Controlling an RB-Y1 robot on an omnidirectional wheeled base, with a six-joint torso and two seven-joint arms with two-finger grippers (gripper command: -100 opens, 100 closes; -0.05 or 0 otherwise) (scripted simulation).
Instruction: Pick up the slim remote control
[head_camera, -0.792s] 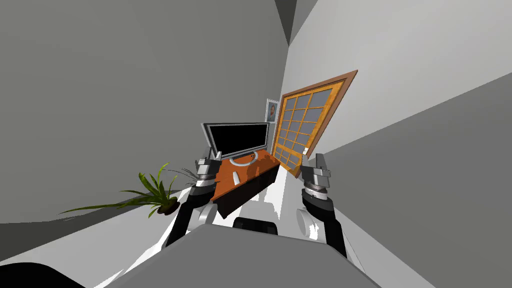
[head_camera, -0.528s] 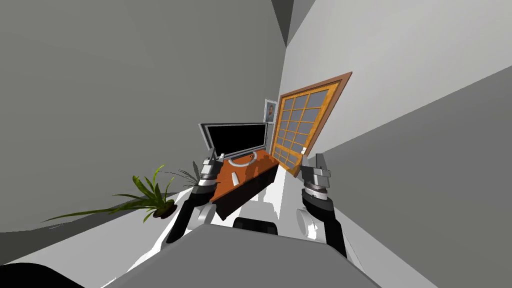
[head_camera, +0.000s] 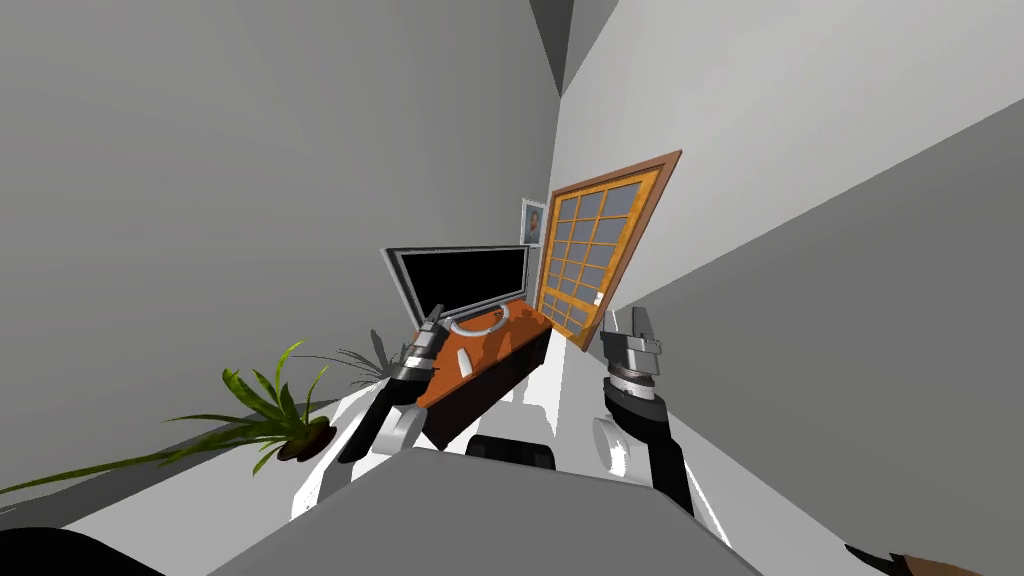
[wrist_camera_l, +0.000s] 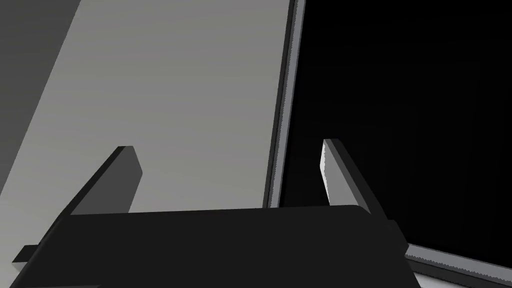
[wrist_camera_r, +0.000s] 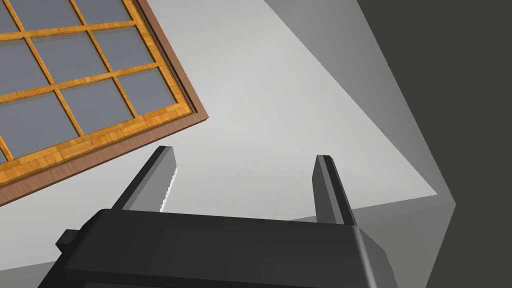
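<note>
- We've turned, and our left hand (head_camera: 432, 322) has pushed in over the desk (head_camera: 507, 338) edge, spread open, empty, facing the TV (head_camera: 470, 280).
- Remote (head_camera: 464, 362) lies on the desk, near it.
- Right hand (wrist_camera_r: 245, 165) open, empty too.

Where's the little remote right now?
In the head view, the white remote lies on the orange stand, in front of the TV and just to the right of the left gripper.

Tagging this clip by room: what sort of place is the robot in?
Probably a living room: a flat black-screened television on a low orange-topped stand, a slim white remote control lying on it, and a green potted plant nearby.
</note>
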